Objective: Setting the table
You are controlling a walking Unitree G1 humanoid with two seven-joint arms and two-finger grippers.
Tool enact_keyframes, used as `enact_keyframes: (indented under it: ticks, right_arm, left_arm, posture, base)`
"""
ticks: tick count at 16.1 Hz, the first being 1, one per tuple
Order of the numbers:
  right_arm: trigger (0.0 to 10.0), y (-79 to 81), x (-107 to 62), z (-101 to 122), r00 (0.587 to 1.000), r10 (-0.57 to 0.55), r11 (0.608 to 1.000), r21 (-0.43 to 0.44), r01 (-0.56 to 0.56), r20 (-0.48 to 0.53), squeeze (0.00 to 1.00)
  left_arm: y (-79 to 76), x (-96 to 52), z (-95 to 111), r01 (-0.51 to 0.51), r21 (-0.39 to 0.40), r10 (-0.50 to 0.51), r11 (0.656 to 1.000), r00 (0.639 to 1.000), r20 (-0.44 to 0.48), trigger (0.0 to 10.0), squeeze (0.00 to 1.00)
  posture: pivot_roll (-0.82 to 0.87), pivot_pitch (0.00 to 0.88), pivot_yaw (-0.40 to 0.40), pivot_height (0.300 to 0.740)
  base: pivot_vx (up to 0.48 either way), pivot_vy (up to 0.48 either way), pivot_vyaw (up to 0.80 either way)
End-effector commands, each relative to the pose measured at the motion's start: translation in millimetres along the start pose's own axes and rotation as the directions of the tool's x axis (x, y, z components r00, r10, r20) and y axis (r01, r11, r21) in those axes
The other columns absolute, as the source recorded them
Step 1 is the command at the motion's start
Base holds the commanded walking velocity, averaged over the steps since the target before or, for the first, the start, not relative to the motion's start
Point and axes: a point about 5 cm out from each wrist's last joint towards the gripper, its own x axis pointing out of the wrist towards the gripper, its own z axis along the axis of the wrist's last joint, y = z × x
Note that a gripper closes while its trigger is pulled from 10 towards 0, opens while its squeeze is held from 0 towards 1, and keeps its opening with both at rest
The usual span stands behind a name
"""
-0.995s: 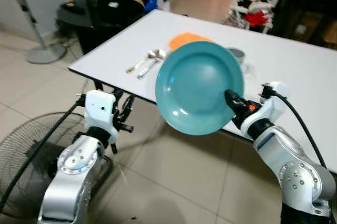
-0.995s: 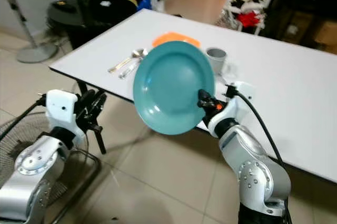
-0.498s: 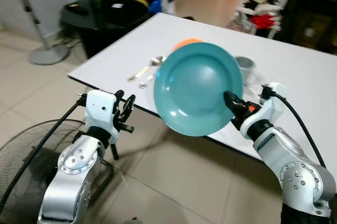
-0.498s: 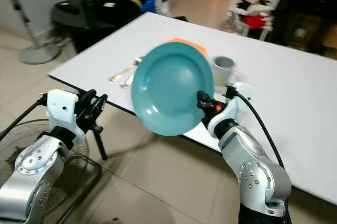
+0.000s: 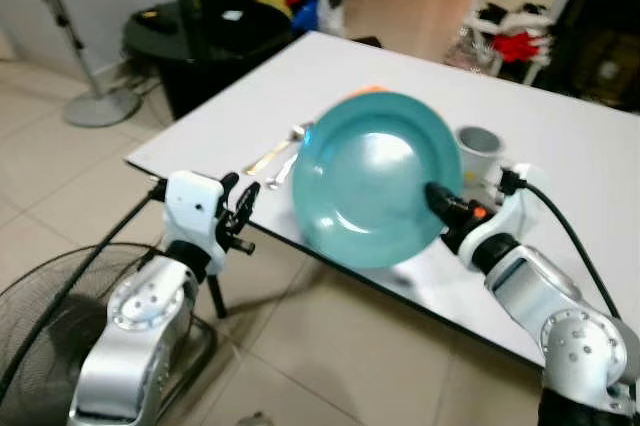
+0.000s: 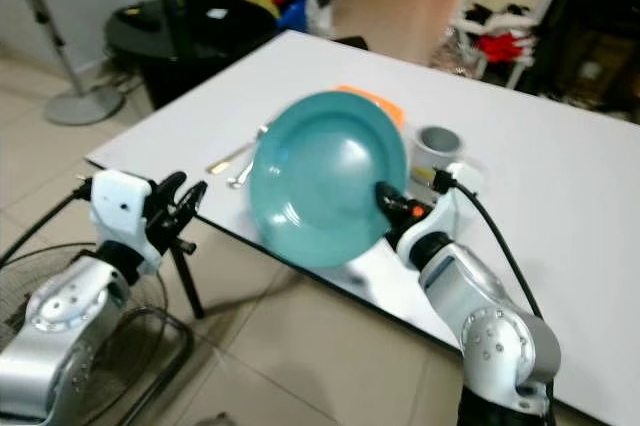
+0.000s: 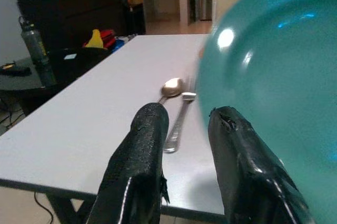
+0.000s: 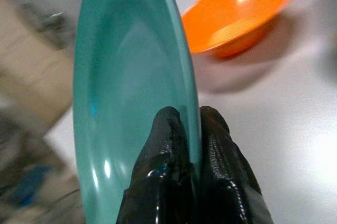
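My right gripper is shut on the rim of a teal plate. It holds the plate tilted up on edge over the front edge of the white table. In the right wrist view both fingers pinch the plate rim, with an orange bowl beyond on the table. A spoon and another piece of cutlery lie side by side left of the plate. A grey cup stands behind it. My left gripper is open, low by the table's near corner.
A floor fan lies at the lower left beside my left arm. A black round table with a bottle stands beyond the white table's left end. Clothes and dark furniture fill the back. Tiled floor lies below the table edge.
The whole view has shifted as I came closer to the table. The plate, still in my right gripper, now hangs lower and over the table's front edge.
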Motion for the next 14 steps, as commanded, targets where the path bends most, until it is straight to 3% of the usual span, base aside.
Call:
enact_keyframes:
  ticks: [1,2,3,5,8,9,10,14]
  right_arm:
    - [10.0,9.4,0.8,-5.0,0.994,0.092,0.995,0.039,-0.089,-0.064,0.00]
    - [10.0,8.4,0.3,-6.8,0.992,0.095,0.995,0.042,-0.092,-0.087,0.00]
    - [10.0,2.9,1.0,-13.7,0.986,0.066,0.994,0.097,-0.051,-0.151,0.00]
    - [10.0,1.4,2.4,-16.5,0.982,0.059,0.991,0.133,-0.035,-0.182,0.00]
    - [10.0,-8.7,5.7,-27.1,0.960,-0.014,0.972,0.223,0.079,-0.281,0.00]
    - [10.0,-10.0,6.1,-27.0,0.959,-0.020,0.967,0.237,0.090,-0.284,0.00]
    - [10.0,-21.4,9.5,-26.2,0.951,-0.089,0.940,0.290,0.179,-0.296,0.00]
    - [10.0,-28.4,18.5,-17.3,0.947,-0.129,0.903,0.359,0.235,-0.295,0.00]
  left_arm:
    - [0.5,-1.1,2.5,0.023,-0.008,-0.023,1.000,1.000,0.009,10.0,0.00]
    - [0.5,-1.0,3.1,0.031,-0.009,-0.031,0.999,0.999,0.010,10.0,0.00]
    - [-3.2,-2.8,10.8,0.140,-0.007,-0.139,0.990,0.990,0.017,10.0,0.00]
    - [-6.3,-5.1,10.2,0.216,-0.007,-0.216,0.976,0.976,-0.007,10.0,0.00]
    - [-15.5,-21.8,1.8,0.437,0.004,-0.435,0.899,0.896,-0.094,10.0,0.00]
    - [-15.6,-22.9,1.4,0.447,0.005,-0.444,0.895,0.890,-0.100,10.0,0.00]
    - [-15.2,-24.5,1.6,0.455,-0.004,-0.453,0.890,0.885,-0.105,10.0,0.00]
    - [-15.5,-26.6,2.8,0.478,0.001,-0.476,0.878,0.873,-0.109,10.0,0.00]
  posture:
    - [0.14,0.000,-0.006,0.727]
    - [0.14,0.000,-0.006,0.727]
    - [0.14,0.000,-0.006,0.727]
    - [0.14,0.000,-0.005,0.727]
    - [0.14,0.000,-0.005,0.727]
    - [0.14,0.000,-0.005,0.727]
    - [0.14,0.000,-0.006,0.727]
    - [0.15,0.000,-0.003,0.727]
  base:
    - [0.000,0.000,0.00]
    - [0.000,0.000,0.00]
    - [0.000,0.000,0.00]
    - [0.000,0.000,0.00]
    - [0.000,0.000,0.00]
    - [0.000,0.000,0.00]
    - [0.000,0.000,0.00]
    - [0.000,0.000,0.00]
